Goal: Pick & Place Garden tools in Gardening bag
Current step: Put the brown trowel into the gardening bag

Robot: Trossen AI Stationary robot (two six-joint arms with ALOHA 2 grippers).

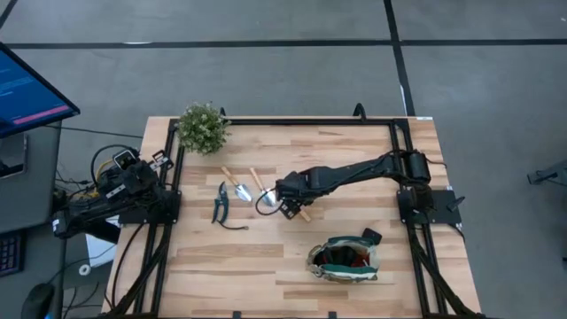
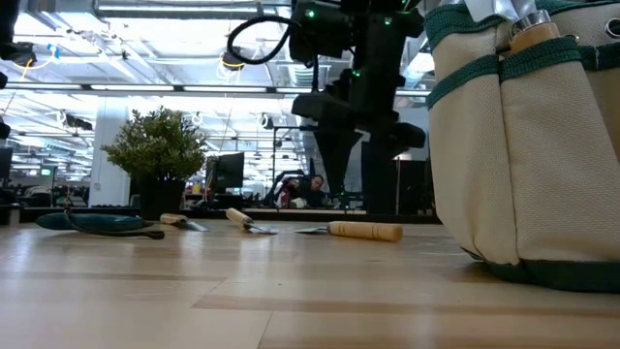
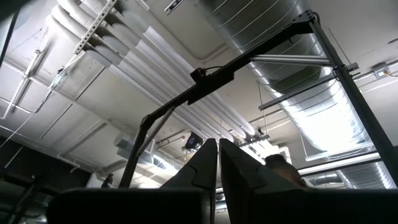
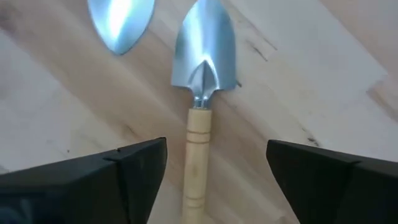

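Note:
A trowel [image 4: 198,149] with a wooden handle and silver blade lies flat on the wooden table [image 1: 354,151]. My right gripper [image 4: 216,168] hovers over its handle, open, one finger on each side and touching nothing; it also shows in the high view [image 1: 285,206]. A second trowel's blade [image 4: 121,22] lies just beyond. Another trowel [image 1: 235,183] and dark pruning shears [image 1: 221,204] lie to the left. The beige gardening bag [image 1: 344,259] stands near the front edge, with red inside. My left gripper [image 3: 217,155] is parked at the table's left, pointing up at the ceiling, shut.
A bushy potted plant [image 1: 202,128] stands at the far left corner. In the low view the bag [image 2: 523,145] fills the right, with a wooden handle [image 2: 533,34] sticking out of a pocket. Black frame rails [image 1: 283,121] edge the table.

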